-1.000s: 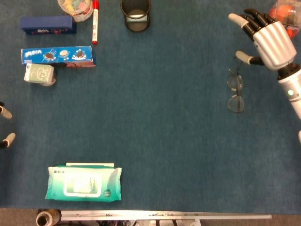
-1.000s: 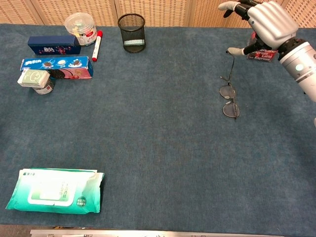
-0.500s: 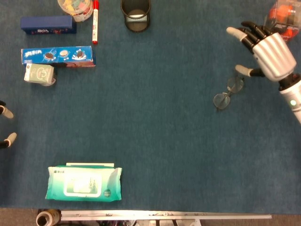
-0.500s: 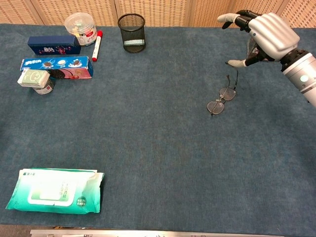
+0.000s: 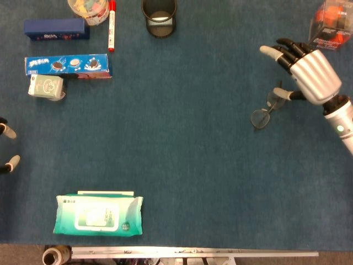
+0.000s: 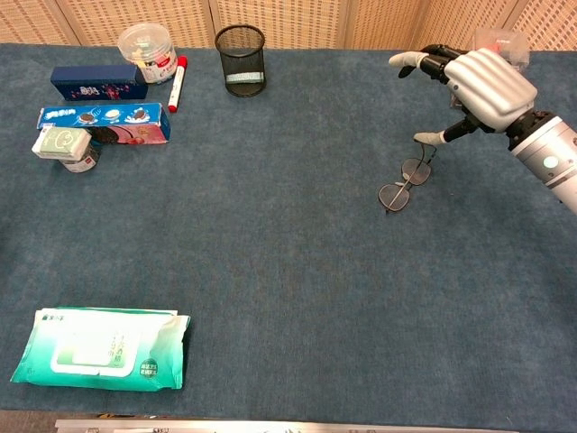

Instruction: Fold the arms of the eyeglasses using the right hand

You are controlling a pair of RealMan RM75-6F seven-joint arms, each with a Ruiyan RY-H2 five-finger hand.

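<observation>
The thin wire-framed eyeglasses (image 5: 263,113) (image 6: 405,183) lie slanted on the blue table cloth at the right, lenses toward the lower left. My right hand (image 5: 308,70) (image 6: 480,83) hovers just to their upper right with its fingers spread and nothing held. Its thumb tip sits at the far lens, and I cannot tell whether it touches. Only two fingertips of my left hand (image 5: 6,147) show at the left edge of the head view, apart and holding nothing.
A black mesh cup (image 5: 159,16) (image 6: 241,58) stands at the back middle. A red marker (image 5: 112,19), a plastic tub, a blue box, a cookie box (image 5: 68,65) and a small carton crowd the back left. A wipes pack (image 5: 99,214) lies front left. A clear box (image 5: 329,22) sits behind the right hand.
The glasses swung from lying straight to a slant and slid left. My right hand came down and leftward, its thumb now over the far lens.
</observation>
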